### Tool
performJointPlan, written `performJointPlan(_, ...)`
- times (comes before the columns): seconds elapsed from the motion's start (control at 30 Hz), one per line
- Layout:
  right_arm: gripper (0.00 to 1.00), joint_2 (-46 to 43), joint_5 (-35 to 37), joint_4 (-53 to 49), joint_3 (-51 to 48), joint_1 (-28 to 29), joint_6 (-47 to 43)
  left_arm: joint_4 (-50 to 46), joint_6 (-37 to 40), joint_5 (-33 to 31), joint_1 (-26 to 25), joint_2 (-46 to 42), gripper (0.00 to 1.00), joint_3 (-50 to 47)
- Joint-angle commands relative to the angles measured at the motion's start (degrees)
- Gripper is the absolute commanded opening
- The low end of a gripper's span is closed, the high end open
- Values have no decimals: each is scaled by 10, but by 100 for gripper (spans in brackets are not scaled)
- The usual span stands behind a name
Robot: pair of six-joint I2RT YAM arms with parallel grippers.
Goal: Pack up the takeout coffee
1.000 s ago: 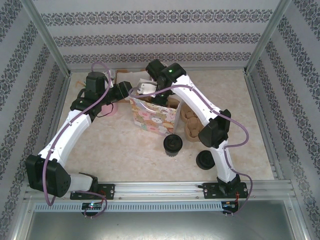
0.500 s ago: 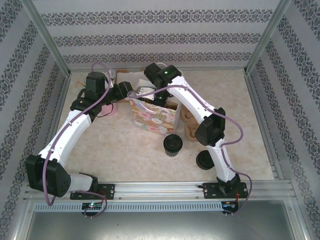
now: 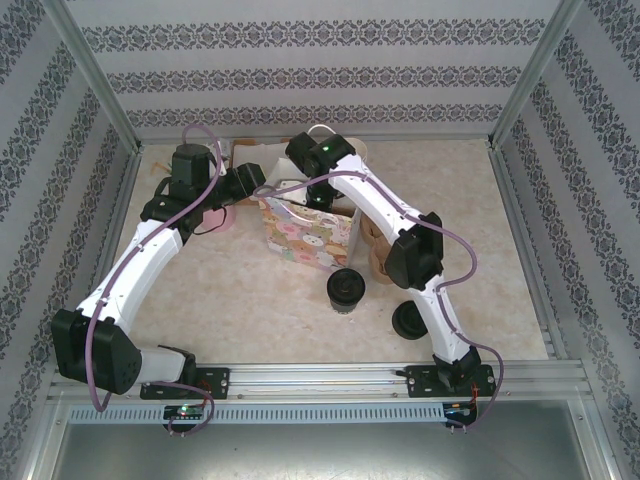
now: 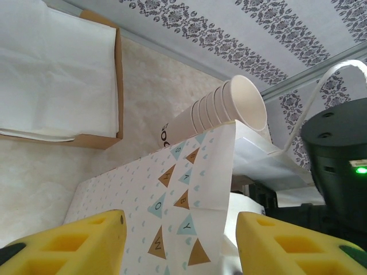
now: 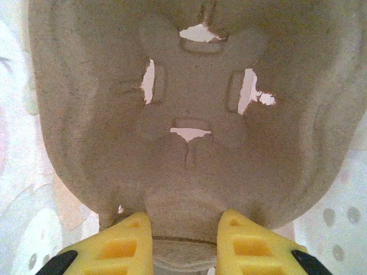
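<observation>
Grey pulp tray [image 5: 189, 114] hangs pinched by its rim in the right claw [image 5: 186, 226] at the mouth of the paper bag [image 3: 305, 238]; a snag there could topple the bag. The left claw [image 4: 180, 232] stands half open astride the bag's wall, gripping nothing. The lidded coffee [image 3: 347, 290] sits just before the bag on the marbled table [image 3: 250, 300], patterned walls [image 3: 320, 75] around.

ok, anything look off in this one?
The stack of cream cups behind the patterned bag looks upright, mouths facing up. Nothing looks spilled. The right gripper holds a pulp carrier by its rim.
</observation>
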Motion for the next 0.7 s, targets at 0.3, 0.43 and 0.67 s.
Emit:
performJointPlan(0.3, 19, 18, -3, 4, -20, 0, 22, 6, -9, 12, 4, -7, 54, -5)
performJointPlan(0.43, 18, 20, 7, 9, -25, 4, 24, 6, -9, 14, 4, -4, 54, -3)
performJointPlan(0.67, 18, -7, 14, 40, -27, 6, 35, 3, -6, 14, 5, -1, 54, -4)
